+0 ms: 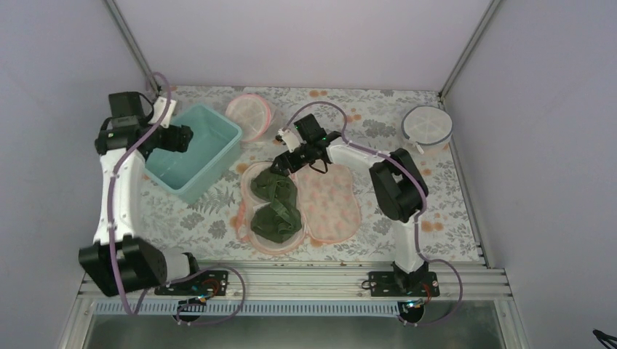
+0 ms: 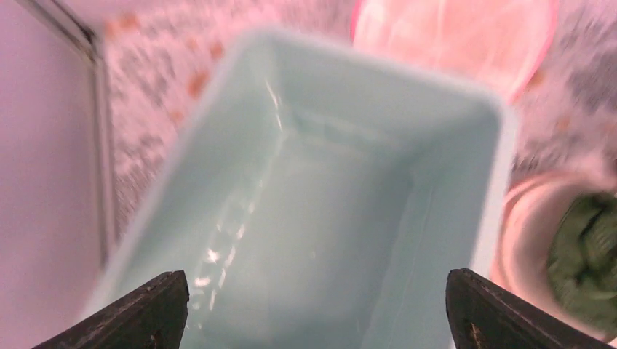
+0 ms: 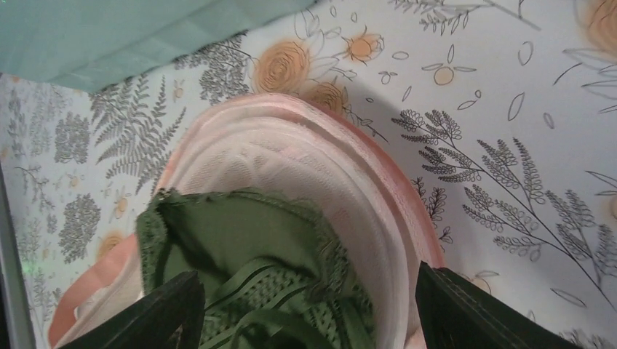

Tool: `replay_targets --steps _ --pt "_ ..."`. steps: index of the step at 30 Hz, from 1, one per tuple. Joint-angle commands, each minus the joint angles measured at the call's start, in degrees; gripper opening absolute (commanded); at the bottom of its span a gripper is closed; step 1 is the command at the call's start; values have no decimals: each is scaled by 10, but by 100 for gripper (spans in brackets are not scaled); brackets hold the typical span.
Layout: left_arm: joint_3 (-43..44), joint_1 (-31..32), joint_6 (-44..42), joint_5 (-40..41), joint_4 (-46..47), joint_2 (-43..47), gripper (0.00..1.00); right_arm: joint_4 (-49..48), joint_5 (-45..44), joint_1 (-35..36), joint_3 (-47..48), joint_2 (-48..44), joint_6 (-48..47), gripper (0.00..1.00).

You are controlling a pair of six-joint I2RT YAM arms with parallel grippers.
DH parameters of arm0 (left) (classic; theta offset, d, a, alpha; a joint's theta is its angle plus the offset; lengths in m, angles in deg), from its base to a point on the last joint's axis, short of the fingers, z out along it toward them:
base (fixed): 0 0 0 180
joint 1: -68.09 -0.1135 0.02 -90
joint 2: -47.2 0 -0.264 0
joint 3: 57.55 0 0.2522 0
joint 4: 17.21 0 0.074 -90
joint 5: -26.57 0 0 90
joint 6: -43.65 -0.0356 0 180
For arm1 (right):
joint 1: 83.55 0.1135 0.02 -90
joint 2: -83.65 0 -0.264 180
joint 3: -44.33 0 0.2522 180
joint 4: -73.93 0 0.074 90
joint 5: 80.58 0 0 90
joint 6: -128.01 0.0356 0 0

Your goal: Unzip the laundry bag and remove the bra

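Right gripper spread over lacy bra; left gripper spread over glossy, perhaps plastic, tub.

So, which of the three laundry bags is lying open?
The flat peach laundry bag, spread apart with the green bra showing; the pink-rimmed pod and grey-rimmed pod are closed discs.

Bra in L half of laundry bag; tub behind-L; pod behind, 2nd pod far-R
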Motion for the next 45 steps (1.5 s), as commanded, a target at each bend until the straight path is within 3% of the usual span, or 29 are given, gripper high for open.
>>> replay_targets --steps 1,6,11,19,23,25,29,35,43,45 --pt "29 -3 94 -68 6 79 88 16 29 5 47 36 -17 75" --pt "-89 16 232 -212 9 169 84 6 58 5 49 51 -31 62" --pt "-242 54 382 -293 38 218 78 1 57 6 53 68 -35 58" --pt "-337 143 408 -299 68 190 81 20 41 6 99 109 -43 56" --pt "-414 183 428 -311 96 176 81 24 44 6 102 112 -42 40" --pt "-437 200 446 -318 122 166 73 31 44 6 99 107 -45 30" --pt "-421 219 475 -318 195 136 73 48 43 6 94 90 -49 14" --pt "-336 220 450 -281 237 94 73 52 48 6 80 47 -47 9" --pt "-300 194 461 -281 245 79 76 34 69 6 26 -27 -30 4" --pt "-267 194 420 -286 245 75 77 18 101 6 5 -45 -24 4"
